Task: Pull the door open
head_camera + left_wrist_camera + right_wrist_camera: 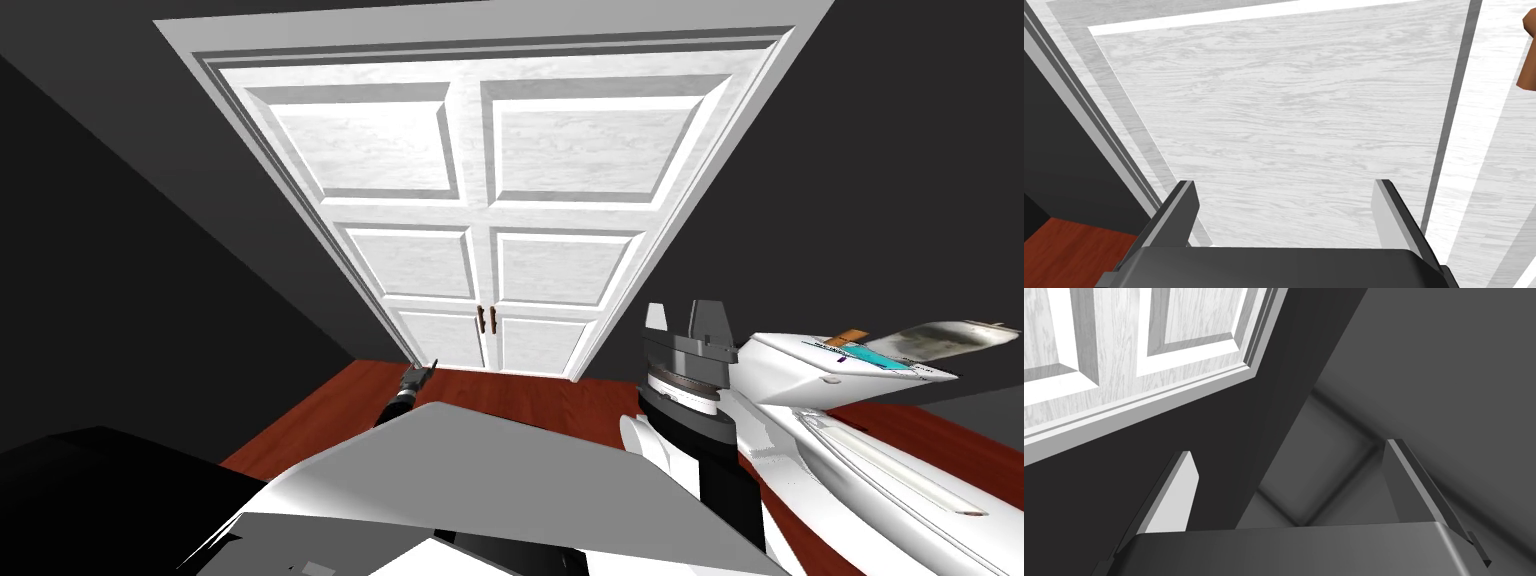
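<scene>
The double door (470, 180) is white with a faint wood grain all over, matt, zero shine. Its two little handles (487, 319) are brown, could be wood, hard to say. The floor (310, 420) is reddish-brown wood, smooth with streaky grain. The walls (120, 250) are flat dark grey, matt. The left gripper (1284, 182) has smooth grey fingers (1176, 215) on a dark body with a soft sheen.

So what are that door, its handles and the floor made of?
The door looks like white-painted wood, matte: faint grain streaks cross its panels. The handles are plain brown, wood or metal, I can't tell. The floor seems reddish wood with darker grain.
</scene>
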{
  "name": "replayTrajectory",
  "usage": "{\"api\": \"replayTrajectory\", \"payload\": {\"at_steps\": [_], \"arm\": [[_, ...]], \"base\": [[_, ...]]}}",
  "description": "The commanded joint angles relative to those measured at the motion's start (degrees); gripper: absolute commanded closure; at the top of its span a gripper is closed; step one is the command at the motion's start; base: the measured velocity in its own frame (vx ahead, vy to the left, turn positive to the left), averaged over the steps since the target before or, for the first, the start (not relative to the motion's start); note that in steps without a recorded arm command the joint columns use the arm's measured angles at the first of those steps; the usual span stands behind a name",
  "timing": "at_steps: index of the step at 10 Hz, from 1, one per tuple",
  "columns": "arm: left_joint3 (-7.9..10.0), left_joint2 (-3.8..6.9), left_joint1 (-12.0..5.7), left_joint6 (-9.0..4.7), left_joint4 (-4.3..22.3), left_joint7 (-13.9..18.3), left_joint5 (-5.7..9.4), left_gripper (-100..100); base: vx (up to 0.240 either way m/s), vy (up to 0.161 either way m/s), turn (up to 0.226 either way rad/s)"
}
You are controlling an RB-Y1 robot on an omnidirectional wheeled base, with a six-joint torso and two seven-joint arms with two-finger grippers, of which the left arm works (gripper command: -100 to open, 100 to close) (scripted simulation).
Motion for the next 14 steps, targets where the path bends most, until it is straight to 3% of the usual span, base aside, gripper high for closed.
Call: {"api": "replayTrajectory", "payload": {"at_steps": [1,10,11,12,14], "arm": [[-0.46,-0.39,-0.98,0.34,-1.03,0.05,-0.22,-100],[-3.57,-4.27,-7.08,0.21,-4.68,0.01,-1.86,-100],[-3.35,-3.90,-6.23,-0.03,-4.40,0.13,-1.75,-100],[-3.35,-3.90,-6.23,-0.03,-4.40,0.13,-1.75,100],[-3.35,-3.90,-6.23,-0.03,-4.40,0.13,-1.75,100]], "base": [[0.185,-0.032,-0.141],[0.192,-0.028,-0.113],[0.093,-0.013,-0.039],[-0.014,0.002,0.038],[-0.031,-0.007,-0.022]]}}
